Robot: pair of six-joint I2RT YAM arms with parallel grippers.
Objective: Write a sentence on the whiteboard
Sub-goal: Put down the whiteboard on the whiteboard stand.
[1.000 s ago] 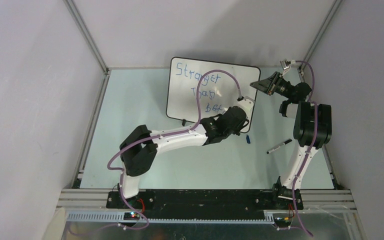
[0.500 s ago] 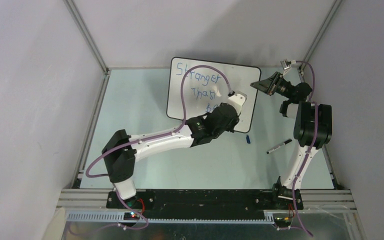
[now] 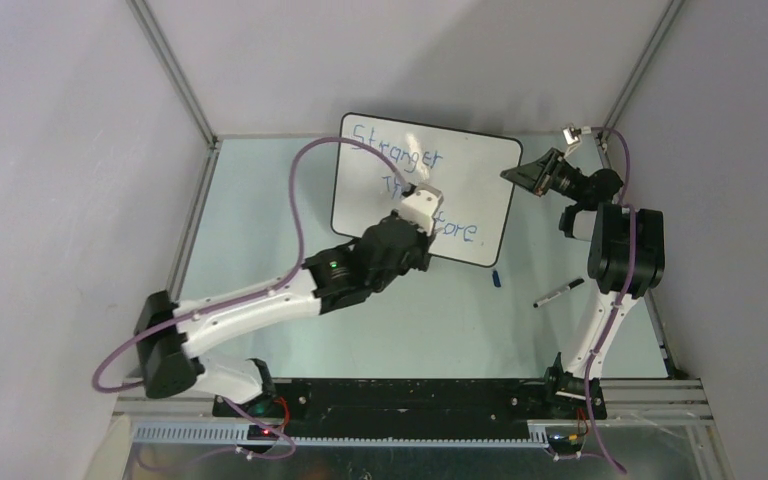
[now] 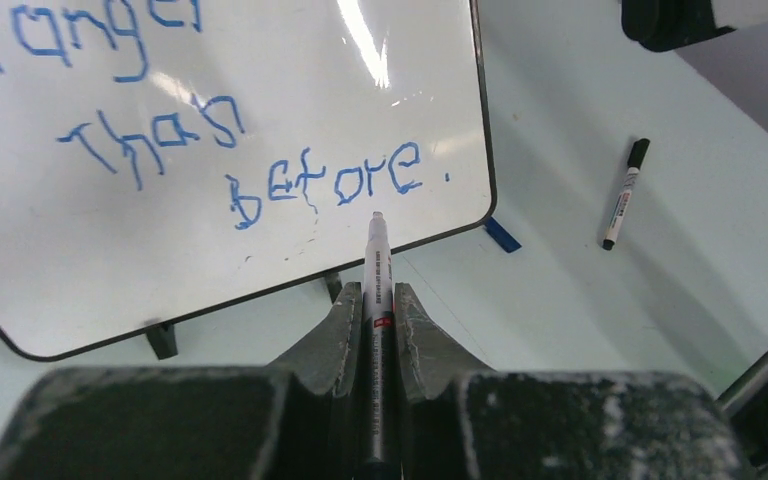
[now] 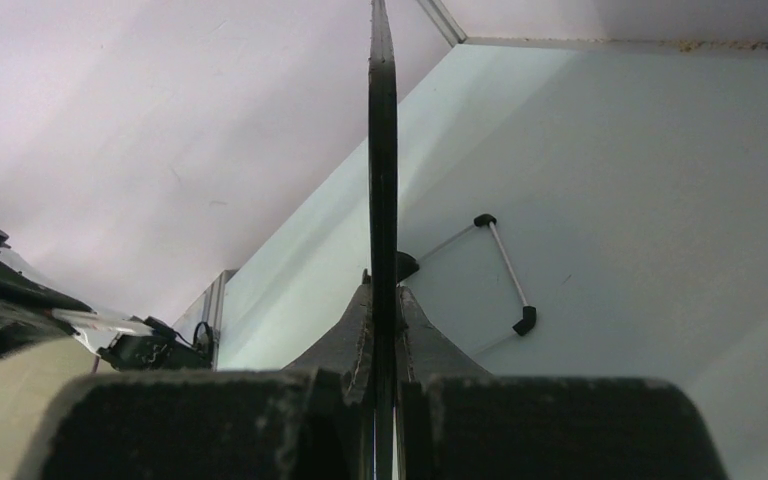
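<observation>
Since a second ago the left arm has drawn back toward the near left: its elbow now sits far out at the near-left corner, and its wrist still covers the start of the third line from above, so "before." reads in full only in the left wrist view. The right arm has not moved. The left gripper (image 4: 378, 295) is narrowly closed on a white marker (image 4: 377, 262), tip pointing forward. The right gripper (image 5: 382, 300) is pinched tight on the right rim of the whiteboard (image 3: 480, 165). The board stands propped at the far centre of the table (image 3: 260, 200), its rim and two black feet visible in the left wrist view. There is open table to its left and between it and the arm bases, with walls close on both sides. On the near right lie a spare marker (image 3: 558, 292) and a small blue piece (image 3: 497, 278). The sentence (image 4: 305, 190) runs in three staggered blue lines. The marker tip sits just under "before", close to the board's near rim; whether it touches cannot be told.
</observation>
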